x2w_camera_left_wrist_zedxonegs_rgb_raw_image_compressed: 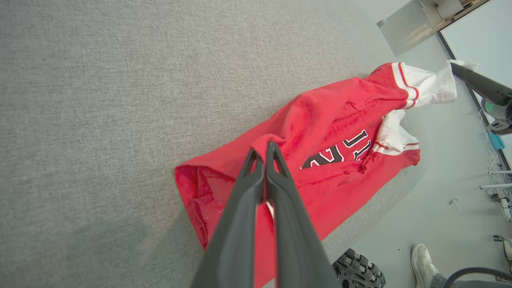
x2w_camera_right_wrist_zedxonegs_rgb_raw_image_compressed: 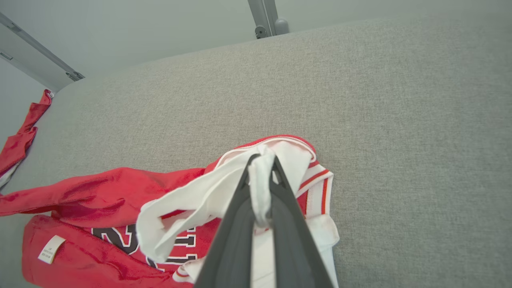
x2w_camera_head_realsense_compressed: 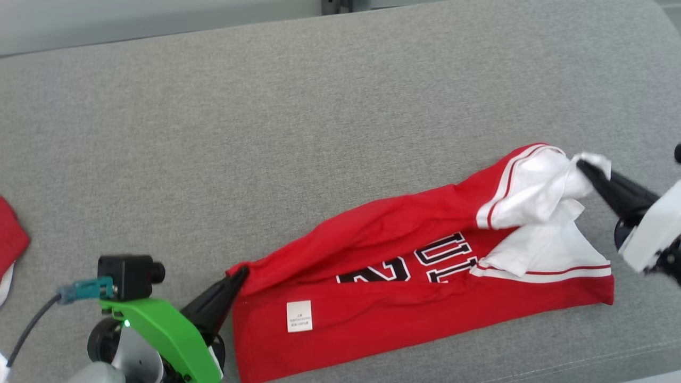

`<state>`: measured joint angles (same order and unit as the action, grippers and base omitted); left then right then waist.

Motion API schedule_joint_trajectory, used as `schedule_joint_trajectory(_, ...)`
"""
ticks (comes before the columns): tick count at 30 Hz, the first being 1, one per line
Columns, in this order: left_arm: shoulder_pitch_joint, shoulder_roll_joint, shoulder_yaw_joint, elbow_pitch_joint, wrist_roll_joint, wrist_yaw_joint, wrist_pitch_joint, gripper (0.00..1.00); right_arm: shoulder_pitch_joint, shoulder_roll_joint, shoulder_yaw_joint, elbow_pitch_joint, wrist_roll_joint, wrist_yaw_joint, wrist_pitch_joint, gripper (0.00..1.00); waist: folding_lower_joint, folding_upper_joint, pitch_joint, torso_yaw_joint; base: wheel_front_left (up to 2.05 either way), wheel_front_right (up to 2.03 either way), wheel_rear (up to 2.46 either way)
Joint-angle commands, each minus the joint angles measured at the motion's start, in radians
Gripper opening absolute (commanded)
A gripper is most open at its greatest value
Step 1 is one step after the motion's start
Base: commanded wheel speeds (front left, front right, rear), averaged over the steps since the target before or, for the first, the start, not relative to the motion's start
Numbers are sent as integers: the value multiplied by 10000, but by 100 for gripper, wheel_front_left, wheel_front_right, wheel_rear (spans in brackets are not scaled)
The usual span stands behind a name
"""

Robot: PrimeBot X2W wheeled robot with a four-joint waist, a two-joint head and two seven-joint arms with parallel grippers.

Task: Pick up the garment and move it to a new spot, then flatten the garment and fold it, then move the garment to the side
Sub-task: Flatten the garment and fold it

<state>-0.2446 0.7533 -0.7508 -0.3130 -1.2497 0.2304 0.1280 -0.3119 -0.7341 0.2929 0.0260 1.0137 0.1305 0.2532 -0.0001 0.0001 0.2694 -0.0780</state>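
The garment [x2w_camera_head_realsense_compressed: 404, 276] is a red jersey with white trim and black numbers, stretched across the grey table near its front edge. My left gripper [x2w_camera_head_realsense_compressed: 240, 274] is shut on its red left corner, which is lifted slightly. At the right end my right gripper [x2w_camera_head_realsense_compressed: 581, 165] is shut on a white fold of the garment. In the left wrist view my left gripper [x2w_camera_left_wrist_zedxonegs_rgb_raw_image_compressed: 265, 149] pinches red cloth of the garment [x2w_camera_left_wrist_zedxonegs_rgb_raw_image_compressed: 320, 132]. In the right wrist view white fabric of the garment [x2w_camera_right_wrist_zedxonegs_rgb_raw_image_compressed: 100, 200] bunches between the fingers of my right gripper [x2w_camera_right_wrist_zedxonegs_rgb_raw_image_compressed: 262, 160].
Another red cloth [x2w_camera_head_realsense_compressed: 10, 236] lies at the table's left edge, also seen as the red cloth [x2w_camera_right_wrist_zedxonegs_rgb_raw_image_compressed: 24, 132] in the right wrist view. The grey table [x2w_camera_head_realsense_compressed: 298, 133] stretches bare behind the garment. A person's shoe [x2w_camera_left_wrist_zedxonegs_rgb_raw_image_compressed: 424, 260] and a wheel [x2w_camera_left_wrist_zedxonegs_rgb_raw_image_compressed: 358, 272] are on the floor.
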Motion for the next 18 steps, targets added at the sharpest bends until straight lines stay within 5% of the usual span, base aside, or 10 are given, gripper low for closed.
schedule_joint_trajectory(1,315,29,55,-50,-129,49,-184,0,396,157,-118,-107,-38,4,-63,0,1,-1,-233,-236,0,0,0)
schedule_joint_trajectory(16,1441,-177,-151,396,-583,-116,-584,0,1894,1465,-948,187,-796,4,-27,0,1,-1,-320,-240,0,0,0)
schedule_joint_trajectory(17,1488,-318,-115,609,-540,-73,-768,34,1862,1568,-833,316,-937,4,-55,0,1,-1,-312,-258,0,0,0)
schedule_joint_trajectory(18,1571,-506,-108,795,-593,-45,-901,92,1862,1624,-689,501,-1084,4,16,52,1,-1,-310,-262,0,0,0)
